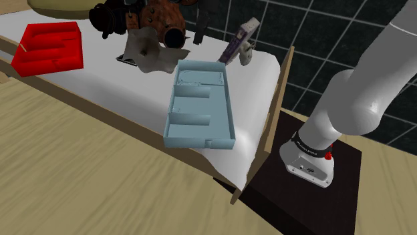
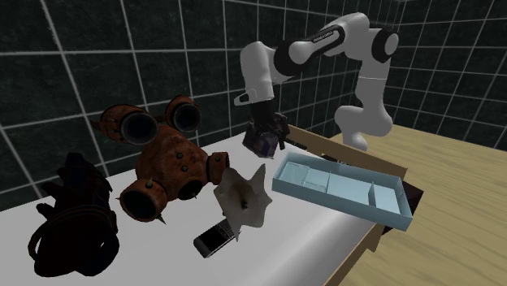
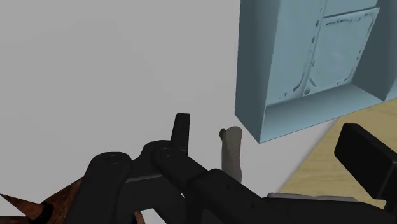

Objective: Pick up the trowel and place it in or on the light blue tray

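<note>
The trowel (image 3: 232,151) is, as far as I can make out, the small pale stub lying on the white sheet (image 3: 95,63) directly under me. Little of it shows, so I hold that loosely. In the shoulder view it (image 1: 246,57) sits at the far end of the bed, just beside the far left corner of the tray (image 1: 171,100).

My gripper (image 3: 264,127) hangs over it with the fingers (image 3: 181,130) spread wide, clasping nothing. The stub lies in the gap between them, closer to one finger than the other, and I see no contact with either. Its long axis runs away from my palm toward the tray's corner, crosswise to the line on which my fingers close. I judge that a fair lie for a pinch once I am centred and lower.

The tray (image 3: 251,76) is pale blue with dividers. Its near wall stands just beyond the trowel, so the carry should be short, toward the shoulder view's right and nearer. In the shoulder view my gripper (image 1: 235,48) leans over that spot, with the bed's wooden board (image 1: 284,87) to the right. In the second exterior view it (image 2: 266,136) hovers by the tray's (image 2: 333,203) far end, well apart from the rusty spiked lump (image 2: 166,166).
</note>
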Available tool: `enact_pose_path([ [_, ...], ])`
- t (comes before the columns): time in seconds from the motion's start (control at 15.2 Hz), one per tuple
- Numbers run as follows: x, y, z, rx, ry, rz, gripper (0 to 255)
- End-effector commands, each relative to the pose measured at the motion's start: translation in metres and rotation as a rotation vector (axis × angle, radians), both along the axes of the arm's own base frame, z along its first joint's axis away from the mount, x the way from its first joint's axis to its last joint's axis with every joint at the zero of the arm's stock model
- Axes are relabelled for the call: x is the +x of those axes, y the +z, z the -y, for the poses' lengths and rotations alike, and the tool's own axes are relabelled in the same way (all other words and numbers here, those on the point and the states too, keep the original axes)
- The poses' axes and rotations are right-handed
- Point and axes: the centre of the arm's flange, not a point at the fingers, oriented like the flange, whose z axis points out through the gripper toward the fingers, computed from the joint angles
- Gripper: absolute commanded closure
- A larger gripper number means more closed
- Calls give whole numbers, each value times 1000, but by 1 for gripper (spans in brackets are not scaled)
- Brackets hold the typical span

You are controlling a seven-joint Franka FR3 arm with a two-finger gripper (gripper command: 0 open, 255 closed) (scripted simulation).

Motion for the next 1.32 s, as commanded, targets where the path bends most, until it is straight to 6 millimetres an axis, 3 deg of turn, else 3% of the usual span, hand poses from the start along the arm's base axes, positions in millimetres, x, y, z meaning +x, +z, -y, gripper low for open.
enact_pose_path([
  [0.0,28,-11,-7,33,59,8,0],
  [0.26,75,-33,-27,96,169,21,0],
  [0.79,72,-69,-45,96,170,21,0],
  [1.25,72,-69,-45,96,170,21,0],
])
